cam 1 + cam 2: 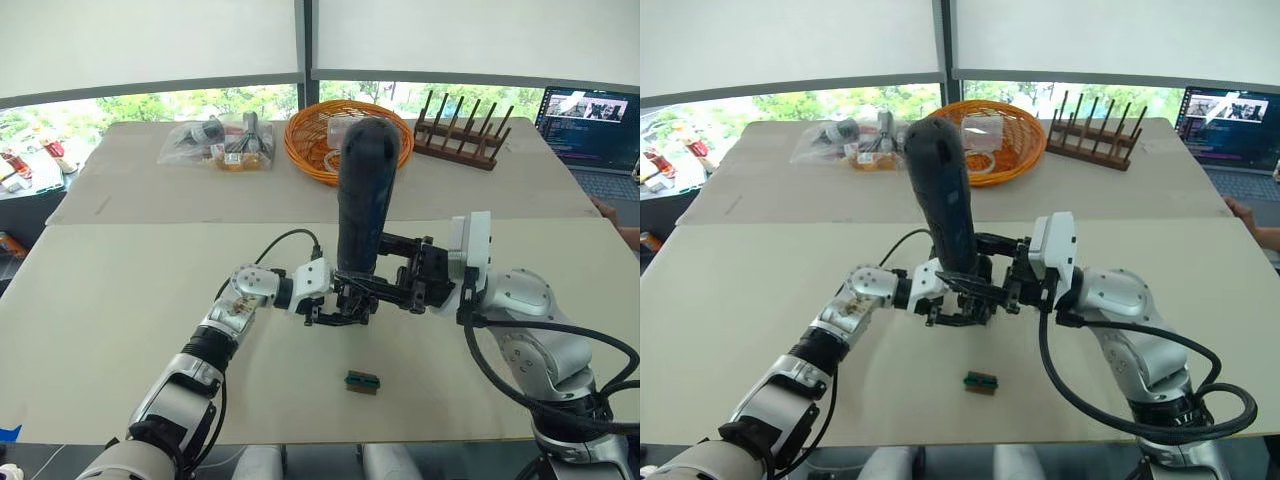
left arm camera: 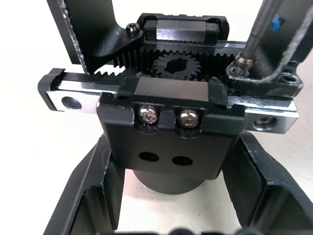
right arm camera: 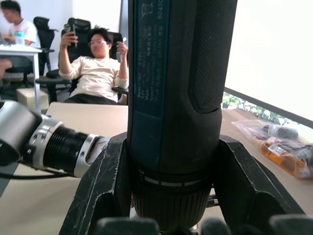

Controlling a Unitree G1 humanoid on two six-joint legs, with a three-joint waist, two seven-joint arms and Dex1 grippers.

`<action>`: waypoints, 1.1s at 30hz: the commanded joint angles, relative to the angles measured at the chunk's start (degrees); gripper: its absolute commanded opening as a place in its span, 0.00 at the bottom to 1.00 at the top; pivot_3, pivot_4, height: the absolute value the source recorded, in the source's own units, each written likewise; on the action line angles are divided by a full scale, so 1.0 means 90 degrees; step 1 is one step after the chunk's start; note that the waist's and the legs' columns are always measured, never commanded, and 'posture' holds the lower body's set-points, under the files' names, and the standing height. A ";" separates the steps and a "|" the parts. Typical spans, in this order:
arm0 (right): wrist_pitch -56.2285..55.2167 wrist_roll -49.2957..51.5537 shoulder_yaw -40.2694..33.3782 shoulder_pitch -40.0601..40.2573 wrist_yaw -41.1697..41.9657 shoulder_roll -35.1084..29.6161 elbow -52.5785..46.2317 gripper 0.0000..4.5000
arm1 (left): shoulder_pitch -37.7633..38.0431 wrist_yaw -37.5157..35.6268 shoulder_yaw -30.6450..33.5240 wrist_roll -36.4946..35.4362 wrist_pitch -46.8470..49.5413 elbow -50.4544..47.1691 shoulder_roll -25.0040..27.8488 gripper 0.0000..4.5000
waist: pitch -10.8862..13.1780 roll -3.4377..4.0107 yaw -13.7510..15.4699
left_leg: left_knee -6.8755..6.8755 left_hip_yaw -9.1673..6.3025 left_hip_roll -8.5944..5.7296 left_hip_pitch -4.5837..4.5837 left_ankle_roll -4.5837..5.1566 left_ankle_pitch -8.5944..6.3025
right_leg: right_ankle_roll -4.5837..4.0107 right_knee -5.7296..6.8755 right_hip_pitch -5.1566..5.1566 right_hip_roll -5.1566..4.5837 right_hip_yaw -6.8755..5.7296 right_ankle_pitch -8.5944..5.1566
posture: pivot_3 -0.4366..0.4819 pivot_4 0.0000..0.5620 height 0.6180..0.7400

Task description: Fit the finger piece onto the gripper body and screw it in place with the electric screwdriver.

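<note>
The gripper body (image 2: 166, 117) is a black assembly with a toothed rack, a central gear and two silver screws, held just above the mid table (image 1: 120, 330). My left gripper (image 1: 338, 306) is shut on its round base, one finger (image 2: 90, 196) on each side. My right gripper (image 1: 388, 272) is shut on the electric screwdriver (image 1: 365, 190), which stands upright over the body. Its thin metal bit (image 2: 254, 34) rests on a screw in the black finger piece (image 2: 281, 78) at one end of the rail. Another black finger (image 2: 93, 34) sticks out at the other end.
A small green-and-black block (image 1: 362, 382) lies on the table in front of the grippers. At the back stand an orange basket (image 1: 312, 140), a wooden rack (image 1: 465, 132) and a plastic bag of parts (image 1: 220, 143). A laptop (image 1: 598, 130) sits far right. A person (image 3: 98, 68) sits beyond.
</note>
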 commanded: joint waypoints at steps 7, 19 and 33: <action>0.0265 -0.0353 0.0301 0.0178 0.0113 -0.0155 0.0754 0.43 | -0.0277 0.0023 0.0230 -0.0021 -0.0077 -0.0069 0.0079 0.51 | -0.0005 -0.0008 0.0003 | 0.0001 0.0000 0.0001 0.0002 0.0000 0.0000 | 0.0000 0.0003 0.0002 0.0001 0.0000 0.0000 | 0.48 0.27 1.00; 0.0565 -0.0172 0.0080 -0.0047 0.0014 -0.0335 0.0952 0.43 | -0.0241 0.0055 0.0222 -0.0027 -0.0081 -0.0040 0.0030 0.51 | -0.0007 -0.0012 0.0011 | 0.0002 0.0000 0.0000 0.0003 0.0000 0.0000 | 0.0000 0.0003 0.0003 0.0000 0.0001 0.0000 | 0.48 0.27 1.00; 0.1235 0.0484 -0.0290 -0.0855 -0.0203 -0.0586 0.0293 0.43 | 0.0112 0.0120 0.0195 -0.0191 0.0695 -0.0431 -0.0071 0.51 | -0.0008 -0.0013 0.0038 | 0.0002 0.0000 -0.0001 -0.0003 0.0000 0.0000 | 0.0000 -0.0005 0.0004 -0.0002 0.0001 0.0000 | 0.48 0.27 1.00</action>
